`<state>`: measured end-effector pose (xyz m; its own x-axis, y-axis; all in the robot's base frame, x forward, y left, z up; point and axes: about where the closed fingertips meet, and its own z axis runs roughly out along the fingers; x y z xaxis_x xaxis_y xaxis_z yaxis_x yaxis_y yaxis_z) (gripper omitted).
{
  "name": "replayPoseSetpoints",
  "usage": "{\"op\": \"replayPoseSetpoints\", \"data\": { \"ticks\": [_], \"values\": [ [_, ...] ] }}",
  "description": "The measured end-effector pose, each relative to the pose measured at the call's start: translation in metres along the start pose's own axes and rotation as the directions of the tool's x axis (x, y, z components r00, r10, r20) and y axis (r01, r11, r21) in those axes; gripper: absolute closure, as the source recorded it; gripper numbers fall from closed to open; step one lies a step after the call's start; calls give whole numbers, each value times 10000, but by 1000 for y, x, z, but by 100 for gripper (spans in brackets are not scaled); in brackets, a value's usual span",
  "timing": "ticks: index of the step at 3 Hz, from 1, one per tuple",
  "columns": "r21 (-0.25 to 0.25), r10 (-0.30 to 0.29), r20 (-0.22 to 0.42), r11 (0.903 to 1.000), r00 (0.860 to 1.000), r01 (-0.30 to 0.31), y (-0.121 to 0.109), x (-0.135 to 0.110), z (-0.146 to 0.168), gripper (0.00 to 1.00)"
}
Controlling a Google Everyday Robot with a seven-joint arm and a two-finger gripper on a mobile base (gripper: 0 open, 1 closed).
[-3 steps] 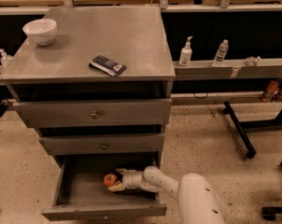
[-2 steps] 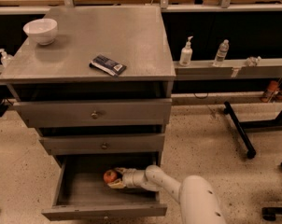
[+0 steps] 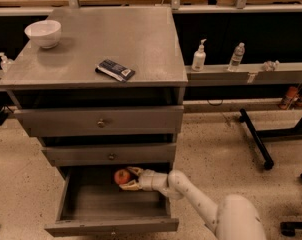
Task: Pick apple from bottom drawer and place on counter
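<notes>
The apple (image 3: 121, 176), red-orange, is at the back of the open bottom drawer (image 3: 111, 205), just under the closed middle drawer. My gripper (image 3: 126, 178) reaches into the drawer from the right on its white arm (image 3: 191, 196). Its fingers (image 3: 135, 171) are shut on the apple from the right and hold it above the drawer floor. The counter (image 3: 136, 36) is the grey top of the cabinet, well above the gripper.
A white bowl (image 3: 43, 33) stands at the counter's back left and a dark flat packet (image 3: 115, 70) lies near its front middle. Two upper drawers (image 3: 101, 121) are closed. Bottles (image 3: 199, 56) stand on a ledge to the right. A black stand leg (image 3: 256, 139) lies on the floor.
The apple and my gripper have risen from the drawer floor and moved slightly right, up toward the underside of the middle drawer.
</notes>
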<state>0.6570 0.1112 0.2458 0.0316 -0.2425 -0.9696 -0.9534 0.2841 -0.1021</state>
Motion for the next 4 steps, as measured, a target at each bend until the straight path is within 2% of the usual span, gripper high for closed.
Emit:
{"op": "replayPoseSetpoints", "data": {
  "ticks": [1,2,3,4],
  "values": [
    [232,-155,281,9996,9995,149,5,-46,-37,100],
    [-229,414,201,9989,9989,-409,36,-65,-50,100],
    [-409,1127,816,9931,9903,-1097,55,-80,-66,100],
    [-828,964,1991,9932,9752,-813,73,-127,-88,100]
  ]
}}
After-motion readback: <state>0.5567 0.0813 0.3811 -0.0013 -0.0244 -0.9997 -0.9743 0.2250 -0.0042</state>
